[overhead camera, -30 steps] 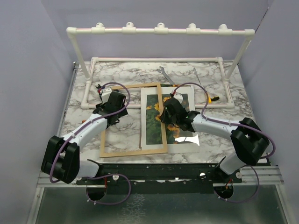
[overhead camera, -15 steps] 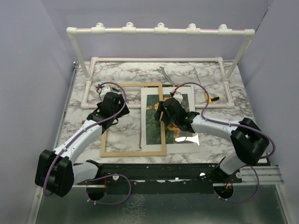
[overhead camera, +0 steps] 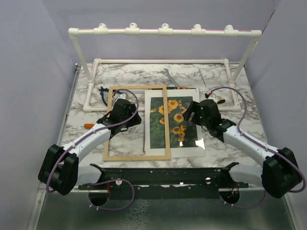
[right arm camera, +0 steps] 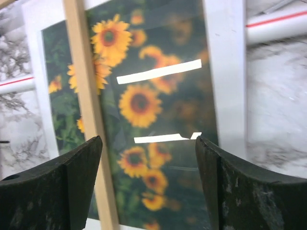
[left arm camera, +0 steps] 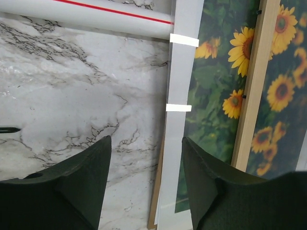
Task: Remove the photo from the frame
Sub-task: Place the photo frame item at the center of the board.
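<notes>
The frame [overhead camera: 139, 156] lies flat on the marble table [overhead camera: 129, 72], left of centre and close to the near edge. It is bare light-wood edging, with marble showing through its opening. Its right rail crosses the photo [overhead camera: 177, 125], a print of yellow sunflowers on dark green. The photo lies face up at the table's middle on a white mat [overhead camera: 182, 152], which reaches past the rail towards the right edge.

The left gripper [overhead camera: 128, 111] hangs over the frame's opening towards its right rail. Its jaws are parted with nothing between them, and only marble and the mat's edge show in the gap. The right gripper [overhead camera: 194, 112] hangs over the right side of the photo, and its jaws are spread wide and grip nothing.

Pale strips cross the print and the mat in the wrist views, and I cannot tell whether they are tape or glare.

A white PVC pipe rack [overhead camera: 163, 31] stands along the far edge, and its base pipe runs beneath the frame and mat. A metal wrench [overhead camera: 169, 75] lies beyond the frame's far right corner.
</notes>
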